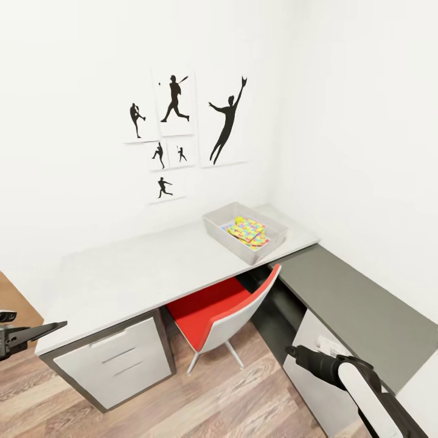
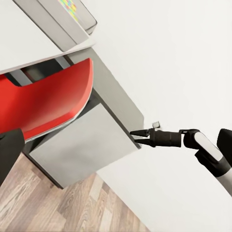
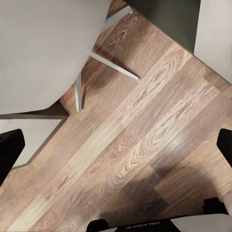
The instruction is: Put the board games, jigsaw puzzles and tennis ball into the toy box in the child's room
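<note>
The toy box (image 1: 246, 232) sat at the desk's (image 1: 146, 267) far end near the corner, w/ jigsaw puzzles (image 1: 246, 232) already lying inside, so prob. those were done. Both arms hung low and off the desk, clear of the red chair (image 1: 222, 310). The left gripper (image 1: 48, 329) looked open and empty; the right gripper (image 2: 137, 136) was pinched to a point, holding nothing, prob. en route for more toys.

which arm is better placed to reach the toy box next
Probably the right. The toy box sits toward the desk's right end, and the right gripper hangs nearer that side; the left gripper is beyond the desk's far left corner.
</note>
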Available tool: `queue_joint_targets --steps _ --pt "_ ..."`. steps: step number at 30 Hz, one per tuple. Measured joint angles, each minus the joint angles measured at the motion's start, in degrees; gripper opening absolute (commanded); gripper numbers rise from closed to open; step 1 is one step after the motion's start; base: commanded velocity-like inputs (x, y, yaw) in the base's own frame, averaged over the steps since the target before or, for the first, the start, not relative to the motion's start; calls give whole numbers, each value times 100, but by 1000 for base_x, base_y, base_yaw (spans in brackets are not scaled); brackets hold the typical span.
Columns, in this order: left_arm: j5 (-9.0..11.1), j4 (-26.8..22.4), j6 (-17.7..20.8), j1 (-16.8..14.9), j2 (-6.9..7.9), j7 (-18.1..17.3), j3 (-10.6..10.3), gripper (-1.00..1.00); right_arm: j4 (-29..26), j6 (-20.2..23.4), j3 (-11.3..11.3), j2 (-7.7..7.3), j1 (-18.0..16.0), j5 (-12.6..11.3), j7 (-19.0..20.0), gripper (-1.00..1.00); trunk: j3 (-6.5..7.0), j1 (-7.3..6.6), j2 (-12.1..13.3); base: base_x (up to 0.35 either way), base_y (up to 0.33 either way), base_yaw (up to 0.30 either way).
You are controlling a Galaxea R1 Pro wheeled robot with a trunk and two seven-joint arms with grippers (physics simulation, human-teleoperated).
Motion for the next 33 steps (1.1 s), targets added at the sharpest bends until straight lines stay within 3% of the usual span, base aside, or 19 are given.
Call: queue_joint_targets --steps 24,33 --pt "-3 21 5 1 -8 1 8 100 10 -4 -1 0 0 -9 1 100 175 -1 1 -78 106 -1" --pt "2 26 3 -2 -16 0 6 100 14 -2 -8 -1 2 -8 0 100 178 -1 1 -18 28 -215"
